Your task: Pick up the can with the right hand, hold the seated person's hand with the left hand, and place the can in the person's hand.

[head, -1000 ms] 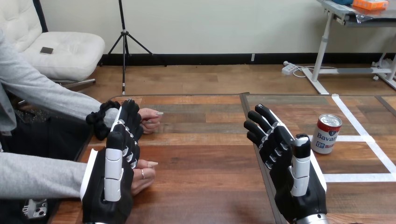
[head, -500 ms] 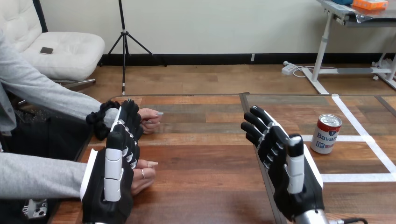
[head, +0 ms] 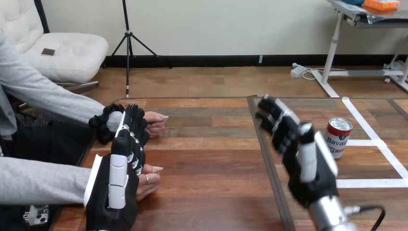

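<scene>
Two person's hands rest at the left edge of the brown, plank-grained wooden tabletop (head: 207, 159), one farther (head: 154, 124), one nearer (head: 146, 180). The robot's single black, white-shelled left hand (head: 113, 192) hovers level in front of them, fingers straight and close together, curled round nothing. Its right hand (head: 308, 163) hovers right of centre, jointed fingers straight and fanned wide. One upright cylindrical red-and-white metal can (head: 337, 137) with a silver top stands near the right edge, among white tape strips (head: 370, 143), just beside that hand.

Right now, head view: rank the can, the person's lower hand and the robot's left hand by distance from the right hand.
1. can, close on the right hand's right side.
2. person's lower hand, far over at the left.
3. left hand, just beyond it, farther left.
</scene>
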{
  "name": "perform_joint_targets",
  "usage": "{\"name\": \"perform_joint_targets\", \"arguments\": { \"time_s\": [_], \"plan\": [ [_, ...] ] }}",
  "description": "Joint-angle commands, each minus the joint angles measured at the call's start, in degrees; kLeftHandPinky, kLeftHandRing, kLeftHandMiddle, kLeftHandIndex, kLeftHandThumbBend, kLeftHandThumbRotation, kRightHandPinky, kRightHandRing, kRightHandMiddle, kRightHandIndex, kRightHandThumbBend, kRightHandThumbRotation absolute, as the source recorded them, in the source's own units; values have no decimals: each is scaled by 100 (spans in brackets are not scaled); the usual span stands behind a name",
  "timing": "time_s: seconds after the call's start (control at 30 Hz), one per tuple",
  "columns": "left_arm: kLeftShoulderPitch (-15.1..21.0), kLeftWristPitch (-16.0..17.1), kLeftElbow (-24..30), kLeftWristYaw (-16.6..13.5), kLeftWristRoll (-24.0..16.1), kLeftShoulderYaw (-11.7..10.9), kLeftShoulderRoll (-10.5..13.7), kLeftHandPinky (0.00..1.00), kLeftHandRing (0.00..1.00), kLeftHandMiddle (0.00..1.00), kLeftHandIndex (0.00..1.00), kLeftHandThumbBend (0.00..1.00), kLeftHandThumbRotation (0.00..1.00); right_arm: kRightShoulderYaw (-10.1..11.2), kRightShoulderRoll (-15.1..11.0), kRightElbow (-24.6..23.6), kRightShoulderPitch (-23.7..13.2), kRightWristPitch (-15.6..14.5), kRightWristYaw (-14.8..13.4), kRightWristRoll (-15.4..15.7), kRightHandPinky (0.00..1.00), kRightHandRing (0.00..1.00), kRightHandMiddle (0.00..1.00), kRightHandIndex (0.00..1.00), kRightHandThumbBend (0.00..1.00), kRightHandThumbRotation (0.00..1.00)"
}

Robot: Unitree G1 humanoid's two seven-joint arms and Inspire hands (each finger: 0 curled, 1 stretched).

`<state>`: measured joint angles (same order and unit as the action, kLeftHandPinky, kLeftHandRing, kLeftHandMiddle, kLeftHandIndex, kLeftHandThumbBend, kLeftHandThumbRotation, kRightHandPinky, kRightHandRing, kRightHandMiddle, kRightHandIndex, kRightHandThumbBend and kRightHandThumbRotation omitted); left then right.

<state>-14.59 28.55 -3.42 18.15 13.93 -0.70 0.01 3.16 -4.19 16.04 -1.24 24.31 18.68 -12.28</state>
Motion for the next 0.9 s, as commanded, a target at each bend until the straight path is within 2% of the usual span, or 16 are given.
{"name": "perform_joint_targets", "arguments": {
  "time_s": [0.0,0.13,0.33,0.87],
  "plan": [
    [287,77,10,33,37,-6,-1,100,100,100,100,75,100,207,-182,95,-677,-32,-32,-51,100,94,93,91,100,100],
    [273,50,30,22,41,-9,-5,100,100,100,100,75,100,282,-273,216,-825,-23,-10,-60,100,95,94,92,100,100],
    [272,96,12,24,43,-17,-17,100,100,100,100,75,100,404,-374,522,-1095,279,-86,76,98,94,94,92,100,100],
    [264,49,25,65,114,-39,2,100,100,100,100,76,100,580,-689,750,-1562,50,-199,142,96,96,95,94,100,100]
  ]
}}
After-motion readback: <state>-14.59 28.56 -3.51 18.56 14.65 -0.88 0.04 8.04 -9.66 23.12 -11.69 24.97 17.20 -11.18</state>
